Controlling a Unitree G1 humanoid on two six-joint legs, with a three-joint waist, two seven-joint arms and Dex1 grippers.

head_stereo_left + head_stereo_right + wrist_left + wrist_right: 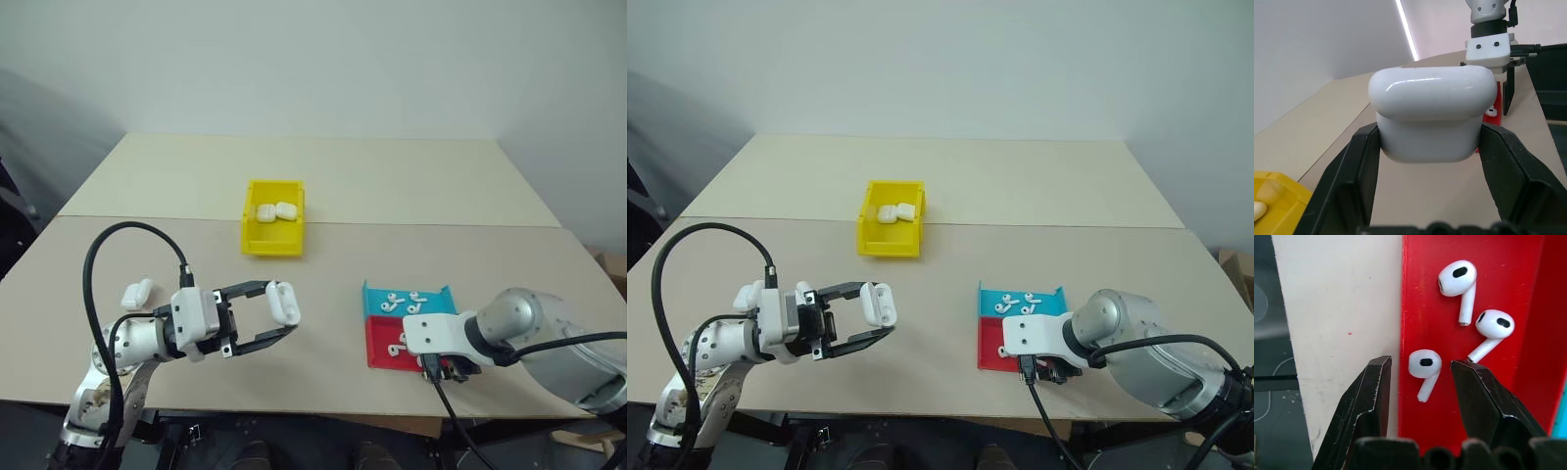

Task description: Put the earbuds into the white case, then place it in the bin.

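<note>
Left wrist view shows the left end effector [1427,147] clamped on the white case [1430,115], lid open, holding it level above the table [323,186] for loading. Over the red tray [1498,293], the right end effector [1420,369] hangs half-open, fingers straddling one of the earbuds [1425,368], not yet gripped. The bin [273,218], well apart, holds two cases.

Both arms are silvery grey metal with rounded joint housings, each ending in a white boxy wrist block. The left gripper [263,315] and right gripper [1420,369] have matte black, angular fingers. Black cables loop from each wrist block, and the right block shows two small dark screw holes.
</note>
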